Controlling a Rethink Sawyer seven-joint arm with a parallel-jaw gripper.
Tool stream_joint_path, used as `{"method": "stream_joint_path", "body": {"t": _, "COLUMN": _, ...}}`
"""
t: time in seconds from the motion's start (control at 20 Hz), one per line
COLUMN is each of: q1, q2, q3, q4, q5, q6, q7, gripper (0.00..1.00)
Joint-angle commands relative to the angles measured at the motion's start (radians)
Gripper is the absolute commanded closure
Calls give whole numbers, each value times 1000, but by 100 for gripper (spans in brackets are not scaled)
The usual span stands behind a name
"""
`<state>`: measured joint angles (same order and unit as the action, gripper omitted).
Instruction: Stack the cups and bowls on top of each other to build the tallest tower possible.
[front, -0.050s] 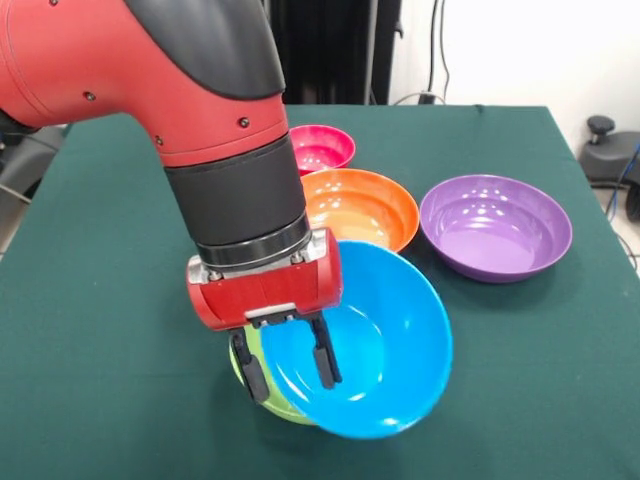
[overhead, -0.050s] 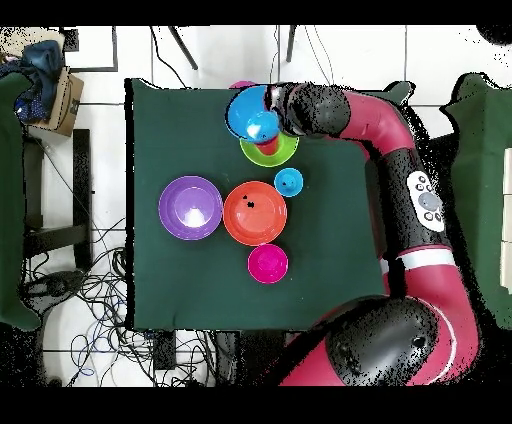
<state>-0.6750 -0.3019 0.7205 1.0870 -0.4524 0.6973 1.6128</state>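
My gripper (front, -0.050s: 287, 368) is open at the rim of the blue bowl (front, -0.050s: 375, 345), one finger inside and one outside. The bowl is tilted, just over the lime green bowl (front, -0.050s: 262, 392), which shows only as a sliver beneath it. From overhead the blue bowl (overhead, -0.050s: 250, 112) overlaps the green bowl (overhead, -0.050s: 280, 153), with the gripper (overhead, -0.050s: 272, 110) at its rim. Something small and red (overhead, -0.050s: 266, 148) sits in the green bowl. A light blue cup (overhead, -0.050s: 288, 181) stands beside the orange bowl (overhead, -0.050s: 255, 212); the arm hides this cup in the front view.
The orange bowl (front, -0.050s: 362, 208), purple bowl (front, -0.050s: 495, 226) and a small pink bowl (front, -0.050s: 320, 148) stand open side up behind the gripper. From overhead, the purple bowl (overhead, -0.050s: 190, 207) and pink bowl (overhead, -0.050s: 268, 263) flank the orange one. The table edge (overhead, -0.050s: 131, 200) lies beyond the purple bowl.
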Motion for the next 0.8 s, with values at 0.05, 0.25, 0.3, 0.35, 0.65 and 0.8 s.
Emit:
{"method": "stream_joint_path", "body": {"t": 0.05, "q1": 15, "q2": 25, "q3": -74, "q4": -7, "q5": -7, "q6": 88, "q7": -35, "gripper": 0}}
{"method": "stream_joint_path", "body": {"t": 0.25, "q1": 5, "q2": 6, "q3": -75, "q4": 39, "q5": -9, "q6": 85, "q7": -48, "gripper": 0}}
{"method": "stream_joint_path", "body": {"t": 0.3, "q1": 5, "q2": 6, "q3": -74, "q4": 39, "q5": -8, "q6": 86, "q7": -51, "gripper": 0}}
{"method": "stream_joint_path", "body": {"t": 0.35, "q1": 6, "q2": 8, "q3": -74, "q4": 34, "q5": -7, "q6": 88, "q7": -52, "gripper": 0}}
{"method": "stream_joint_path", "body": {"t": 0.65, "q1": 9, "q2": 10, "q3": -75, "q4": 29, "q5": -2, "q6": 90, "q7": -52, "gripper": 0}}
{"method": "stream_joint_path", "body": {"t": 0.8, "q1": 5, "q2": 6, "q3": -73, "q4": 37, "q5": 3, "q6": 89, "q7": -55, "gripper": 0}}
